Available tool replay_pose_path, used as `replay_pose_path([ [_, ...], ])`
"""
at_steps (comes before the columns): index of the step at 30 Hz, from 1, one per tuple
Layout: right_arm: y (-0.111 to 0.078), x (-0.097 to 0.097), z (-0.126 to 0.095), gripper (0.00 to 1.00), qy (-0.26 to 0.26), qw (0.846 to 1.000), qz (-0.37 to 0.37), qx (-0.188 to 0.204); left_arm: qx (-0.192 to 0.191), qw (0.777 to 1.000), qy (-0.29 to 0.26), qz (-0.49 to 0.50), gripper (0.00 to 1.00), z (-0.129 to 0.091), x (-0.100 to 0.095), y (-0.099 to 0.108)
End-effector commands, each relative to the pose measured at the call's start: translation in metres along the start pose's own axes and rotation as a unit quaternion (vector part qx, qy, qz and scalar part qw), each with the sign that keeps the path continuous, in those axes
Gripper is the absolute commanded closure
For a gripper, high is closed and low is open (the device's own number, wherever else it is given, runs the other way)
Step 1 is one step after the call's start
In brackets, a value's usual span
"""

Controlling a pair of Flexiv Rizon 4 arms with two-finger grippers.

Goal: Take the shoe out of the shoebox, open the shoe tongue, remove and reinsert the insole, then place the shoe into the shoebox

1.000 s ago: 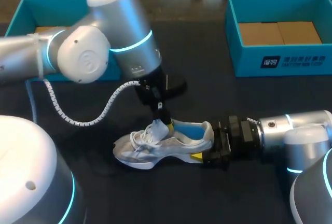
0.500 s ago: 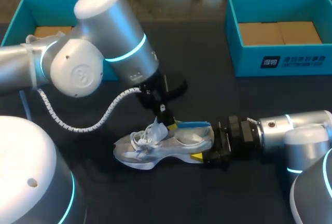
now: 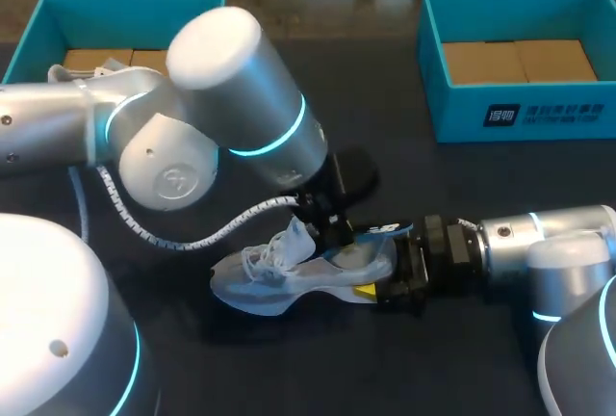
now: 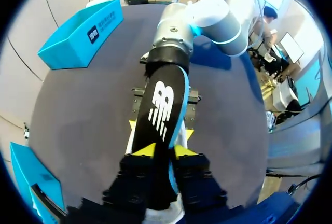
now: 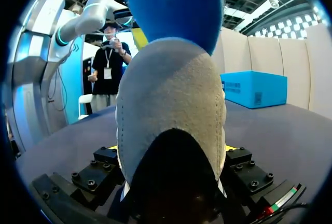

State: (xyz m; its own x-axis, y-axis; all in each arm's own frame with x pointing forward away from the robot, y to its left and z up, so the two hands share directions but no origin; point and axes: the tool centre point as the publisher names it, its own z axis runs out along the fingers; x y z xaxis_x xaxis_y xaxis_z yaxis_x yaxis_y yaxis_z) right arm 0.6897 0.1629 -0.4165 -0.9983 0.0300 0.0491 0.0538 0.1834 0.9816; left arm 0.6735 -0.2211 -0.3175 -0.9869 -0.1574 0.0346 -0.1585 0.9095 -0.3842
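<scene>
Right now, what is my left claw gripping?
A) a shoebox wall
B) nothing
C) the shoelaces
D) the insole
B: in the left wrist view the dark insole sits under the yellow tips of the left claw, while the right claw holds the shoe by its heel.

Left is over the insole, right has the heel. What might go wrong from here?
The insole, under the tips of the left gripper, may buckle rather than slide into the shoe. The right gripper clamps only the heel, so pushing could twist the shoe loose. Laces beside the left gripper might snag.
</scene>
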Motion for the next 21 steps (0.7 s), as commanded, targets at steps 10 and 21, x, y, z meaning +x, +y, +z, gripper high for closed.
replay_pose_path([
  [10,0.001,0.0,0.002,1.0,0.0,1.0,0.0,0.002,0.006,0.997,-0.076,0.012,0.41,-0.02,0.016,-0.001],
  [21,0.001,0.0,0.002,1.0,0.0,1.0,0.0,0.002,0.023,0.989,-0.142,0.026,0.62,-0.014,0.02,-0.013],
])
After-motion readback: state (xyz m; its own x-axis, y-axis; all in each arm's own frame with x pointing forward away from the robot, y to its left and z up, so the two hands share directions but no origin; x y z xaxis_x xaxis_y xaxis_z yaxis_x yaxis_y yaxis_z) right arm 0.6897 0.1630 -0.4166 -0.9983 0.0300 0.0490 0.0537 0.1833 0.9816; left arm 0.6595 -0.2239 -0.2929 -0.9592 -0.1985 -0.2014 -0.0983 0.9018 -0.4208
